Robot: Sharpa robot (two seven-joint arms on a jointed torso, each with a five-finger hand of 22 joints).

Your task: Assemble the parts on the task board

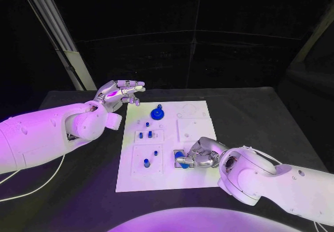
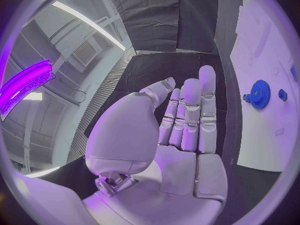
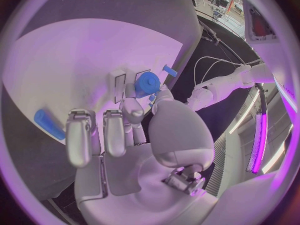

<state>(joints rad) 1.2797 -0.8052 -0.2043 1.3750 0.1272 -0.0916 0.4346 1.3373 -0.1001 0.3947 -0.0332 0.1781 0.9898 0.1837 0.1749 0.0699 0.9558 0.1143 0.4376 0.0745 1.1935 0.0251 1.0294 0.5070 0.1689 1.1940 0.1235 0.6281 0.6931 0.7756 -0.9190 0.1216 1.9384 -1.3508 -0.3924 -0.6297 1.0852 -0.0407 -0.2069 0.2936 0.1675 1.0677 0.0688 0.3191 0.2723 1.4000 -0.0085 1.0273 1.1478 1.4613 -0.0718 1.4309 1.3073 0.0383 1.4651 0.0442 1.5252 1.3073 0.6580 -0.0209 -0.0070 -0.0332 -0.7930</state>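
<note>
The white task board (image 1: 196, 126) lies mid-table. My right hand (image 1: 201, 153) is over the board's near right area and pinches a blue round part (image 1: 183, 160) between thumb and finger at a dark square recess. The right wrist view shows that blue round part (image 3: 147, 82) at my fingertips (image 3: 132, 106). A blue gear (image 1: 158, 114) stands near the board's far left, also seen as the gear (image 2: 259, 94) in the left wrist view. My left hand (image 1: 119, 93) hovers above the board's far left corner, fingers extended and holding nothing; the left hand (image 2: 184, 127) is well clear of the gear.
Small blue pegs (image 1: 145, 135) stand in the board's left middle block, and two more blue pieces (image 1: 146, 162) sit in the near left block. A loose blue cylinder (image 3: 49, 124) lies on the board near my right hand. Black tabletop (image 1: 264, 116) surrounds the board.
</note>
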